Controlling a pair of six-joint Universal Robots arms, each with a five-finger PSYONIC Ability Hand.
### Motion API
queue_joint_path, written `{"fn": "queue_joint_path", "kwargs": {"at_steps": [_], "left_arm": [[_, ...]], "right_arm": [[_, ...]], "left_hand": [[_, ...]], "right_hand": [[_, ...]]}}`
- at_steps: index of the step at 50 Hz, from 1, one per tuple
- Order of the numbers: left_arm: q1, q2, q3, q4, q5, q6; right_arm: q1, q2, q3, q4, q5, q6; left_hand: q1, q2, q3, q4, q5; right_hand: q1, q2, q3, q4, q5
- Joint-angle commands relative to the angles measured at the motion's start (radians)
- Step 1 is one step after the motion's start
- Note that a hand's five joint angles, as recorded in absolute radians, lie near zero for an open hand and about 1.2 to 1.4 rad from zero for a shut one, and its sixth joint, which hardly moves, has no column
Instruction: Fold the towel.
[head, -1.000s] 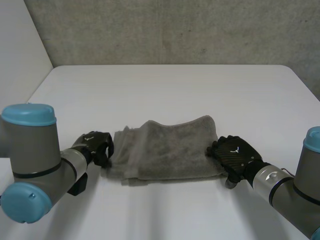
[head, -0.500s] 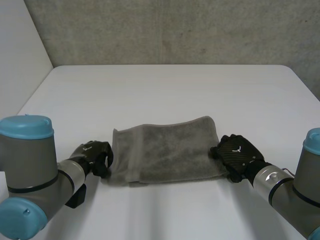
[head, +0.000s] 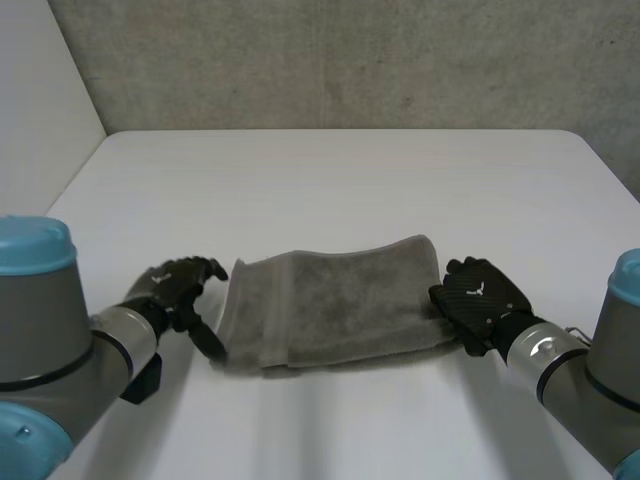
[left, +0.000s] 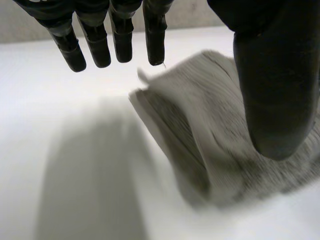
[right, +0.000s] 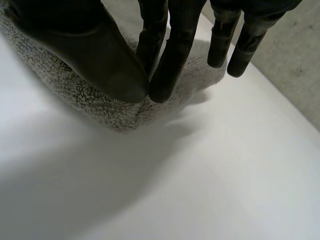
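Lying folded near the front edge of the table (head: 330, 180), the towel (head: 340, 300) is pinched at its right edge by the right hand (head: 480, 300). The left hand (head: 175, 285) hangs open beside its left edge. One fold looks laid; another calls for a left grasp.

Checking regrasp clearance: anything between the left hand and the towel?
Nothing visible. The left hand is open beside one end of the towel, with only bare table between them. The right hand pinches the towel's opposite end.
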Motion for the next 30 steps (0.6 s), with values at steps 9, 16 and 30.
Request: {"fn": "queue_joint_path", "kwargs": {"at_steps": [9, 16, 30], "left_arm": [[0.121, 0.191, 0.026, 0.009, 0.004, -0.005], [0.145, 0.228, 0.017, 0.05, 0.004, -0.011], [0.168, 0.224, 0.011, 0.064, 0.007, -0.014]], "right_arm": [[0.244, -0.075, -0.272, 0.042, -0.007, -0.159], [0.418, 0.076, -0.43, 0.037, -0.018, -0.189], [0.55, 0.272, -0.533, 0.034, 0.028, -0.117]], "left_hand": [[-0.07, -0.06, -0.048, -0.054, -0.033], [-0.07, -0.06, -0.048, -0.054, -0.033], [-0.073, -0.063, -0.048, -0.054, -0.036]], "right_hand": [[0.147, 0.08, -0.046, -0.076, 0.072], [0.147, 0.08, -0.046, -0.076, 0.072], [-0.456, -0.524, -0.046, -0.076, -0.532]]}}
